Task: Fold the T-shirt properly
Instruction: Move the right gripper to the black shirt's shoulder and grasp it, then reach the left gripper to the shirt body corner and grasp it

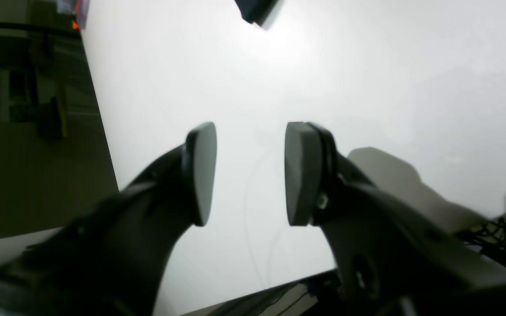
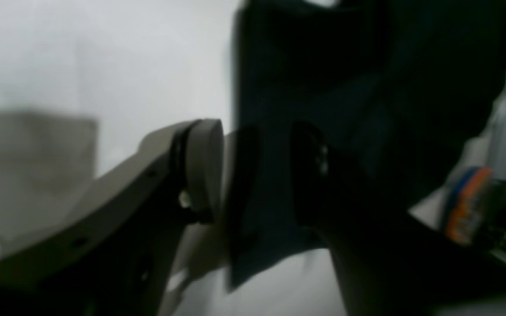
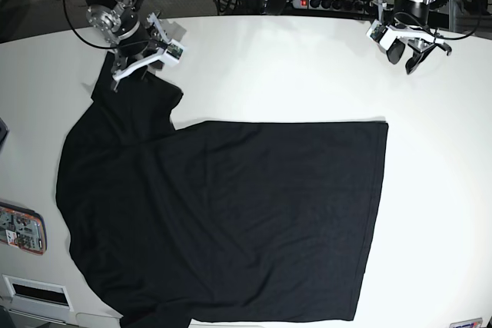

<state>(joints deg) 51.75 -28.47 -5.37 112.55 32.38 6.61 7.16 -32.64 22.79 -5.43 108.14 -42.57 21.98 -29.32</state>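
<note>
My right gripper (image 2: 253, 171) has its fingers spread apart right over the far sleeve, nothing pinched between them; my left gripper (image 1: 250, 173) is likewise released, hanging above bare table (image 1: 367, 79) well clear of the cloth. The T-shirt (image 3: 223, 220) lies spread flat across the table, so I judge folding hasn't started: next I'd lower the right gripper and pinch that sleeve edge.

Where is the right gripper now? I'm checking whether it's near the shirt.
In the base view's upper left, the right gripper hangs open over the T-shirt's sleeve on the white table.
</note>
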